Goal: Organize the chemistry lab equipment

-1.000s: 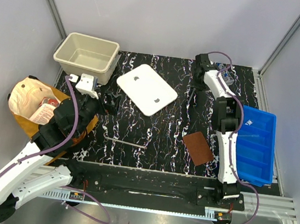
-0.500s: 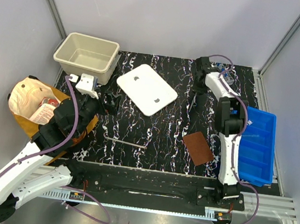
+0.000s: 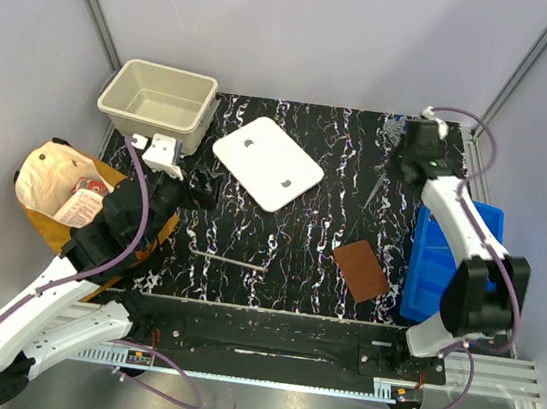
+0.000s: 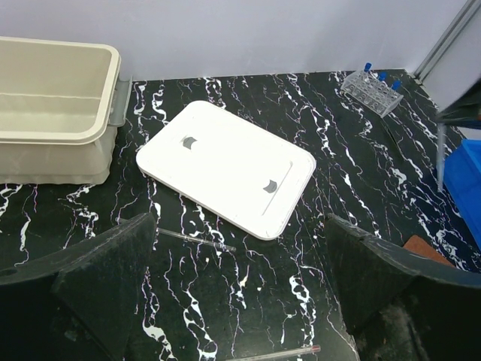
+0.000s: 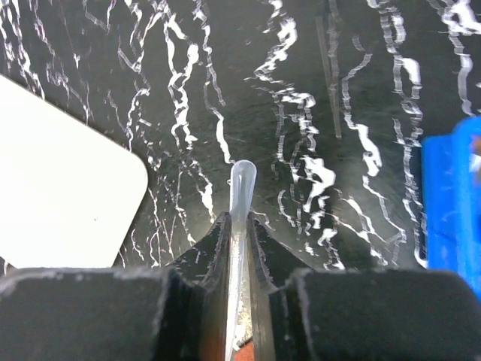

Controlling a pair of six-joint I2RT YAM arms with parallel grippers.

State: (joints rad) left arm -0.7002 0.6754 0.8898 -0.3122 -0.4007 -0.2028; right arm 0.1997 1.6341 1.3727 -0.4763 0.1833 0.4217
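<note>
The right claw (image 5: pixel 239 226) is pinched shut on a slim clear pipette (image 5: pixel 242 184), whose rounded end pokes out past the fingertips. In the top view the pipette hangs down from the claw over the tabletop (image 3: pixel 299 238); I cannot tell whether it touches.

To do this step well, I judge the pinch should be kept firm. Carry the pipette sideways to the blue tray (image 3: pixel 455 279), just right of the claw and back toward the arm's base. Line the stem up with a long compartment, lower it, then release.

The clear tube rack (image 4: pixel 370 89) stands close beside this claw. The left claw (image 4: pixel 240 248) is spread wide and holds nothing; a glass rod (image 4: pixel 195 239) lies just ahead of it.
</note>
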